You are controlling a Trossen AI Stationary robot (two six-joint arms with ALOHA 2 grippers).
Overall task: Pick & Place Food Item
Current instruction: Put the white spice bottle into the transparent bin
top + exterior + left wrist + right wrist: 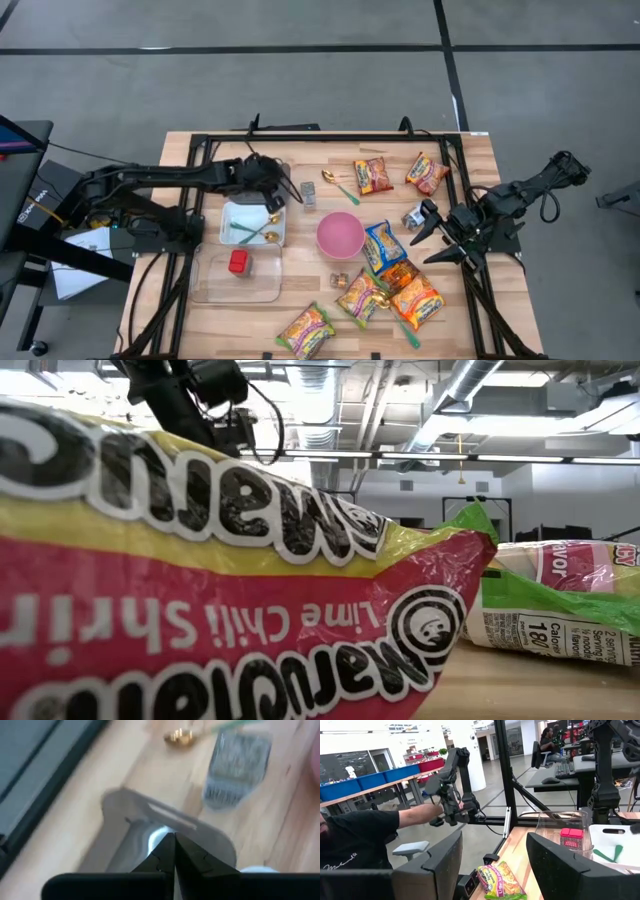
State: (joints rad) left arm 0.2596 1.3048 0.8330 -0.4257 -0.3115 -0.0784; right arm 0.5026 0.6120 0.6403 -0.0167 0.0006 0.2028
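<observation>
My left gripper (277, 193) hovers at the far right corner of the white tray (240, 212), and its fingers (174, 854) are shut, empty, above a grey flat thing (165, 817), blurred. A silver packet (308, 193) and a gold spoon (330, 177) lie just beyond it; both also show in the left wrist view: the packet (236, 767) and the spoon (180, 737). My right gripper (437, 236) is open and empty at the table's right, by the blue noodle packet (382, 246). A clear box (240, 275) holds a red item (238, 262). My left gripper holds nothing; the grey flat thing is below the shut fingertips. The thing spreads out ahead of the fingers on the wood.
A pink bowl (340, 235) stands mid-table. Several noodle packets lie at the front right (415, 300), front (306, 330) and far right (372, 176). One packet (200, 590) fills the low view. A person's arm (415, 815) shows beyond the table's front side.
</observation>
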